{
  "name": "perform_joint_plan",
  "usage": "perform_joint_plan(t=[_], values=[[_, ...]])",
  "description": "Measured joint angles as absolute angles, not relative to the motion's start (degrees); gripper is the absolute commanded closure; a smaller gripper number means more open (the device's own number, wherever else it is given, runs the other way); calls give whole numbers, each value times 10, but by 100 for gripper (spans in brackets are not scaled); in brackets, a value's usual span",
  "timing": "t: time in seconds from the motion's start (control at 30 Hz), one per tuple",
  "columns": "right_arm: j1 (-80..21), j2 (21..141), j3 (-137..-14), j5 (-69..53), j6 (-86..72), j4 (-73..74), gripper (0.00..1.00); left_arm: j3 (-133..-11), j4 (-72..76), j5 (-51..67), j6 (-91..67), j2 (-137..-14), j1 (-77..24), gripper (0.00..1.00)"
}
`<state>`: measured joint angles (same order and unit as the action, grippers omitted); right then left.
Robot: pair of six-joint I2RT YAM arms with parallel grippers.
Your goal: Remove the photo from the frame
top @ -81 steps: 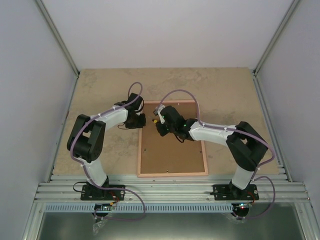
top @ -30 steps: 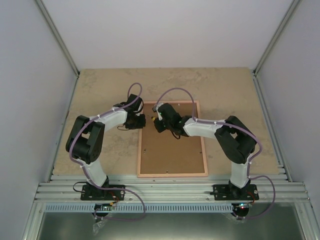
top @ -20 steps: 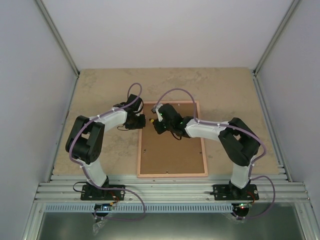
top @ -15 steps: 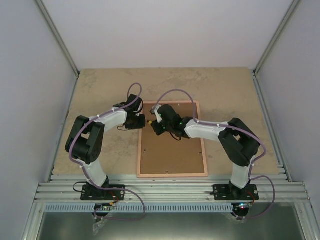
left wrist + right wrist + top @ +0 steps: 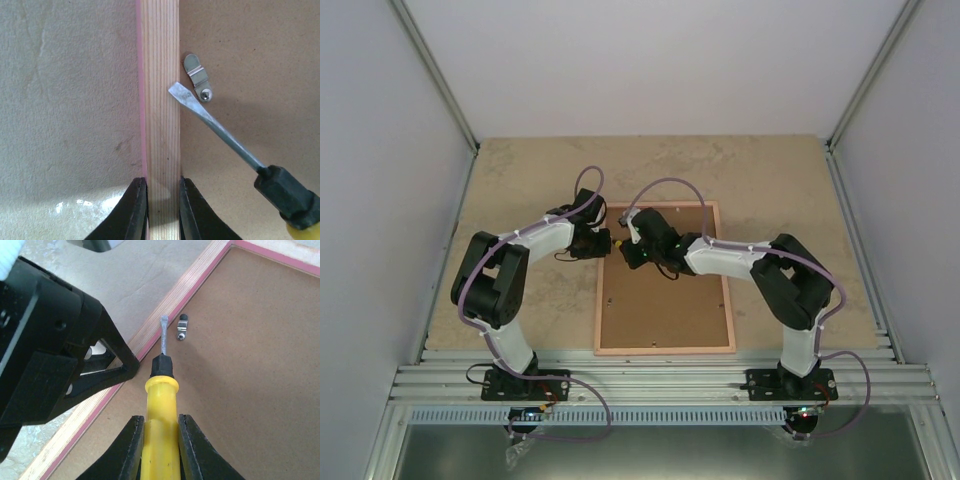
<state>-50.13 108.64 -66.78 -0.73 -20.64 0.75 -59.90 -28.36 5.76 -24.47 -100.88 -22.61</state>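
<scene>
The frame point(image 5: 728, 300) lies face down, showing its tan wood rail point(image 5: 160, 100) with a pink outer edge and the brown backing board point(image 5: 260, 75). The photo is hidden under that board. My left gripper point(image 5: 162, 187) is shut on the frame's left rail, one finger on each side. My right gripper point(image 5: 161, 425) is shut on a yellow-handled screwdriver point(image 5: 161, 395). The flat blade point(image 5: 210, 125) slants toward the rail's inner edge, with its tip just left of a small metal clip point(image 5: 196, 75). I cannot tell whether the tip touches anything.
Beige stone-patterned tabletop point(image 5: 520, 180) surrounds the frame. Grey walls close the left, right and back sides. My left gripper's black body point(image 5: 60, 355) sits close beside the screwdriver. The two arms meet over the frame's upper left corner point(image 5: 610, 210).
My right gripper has edged left with the screwdriver toward the frame's left rail, and its elbow has drawn in. The left arm has not moved.
</scene>
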Motion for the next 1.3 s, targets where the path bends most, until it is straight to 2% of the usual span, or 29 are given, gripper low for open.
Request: perform_joint_plan(t=[1.3], values=[[-502,1075,-646,-9,-219,11,100,-598,-282,58,-245,-1009,-226,96]])
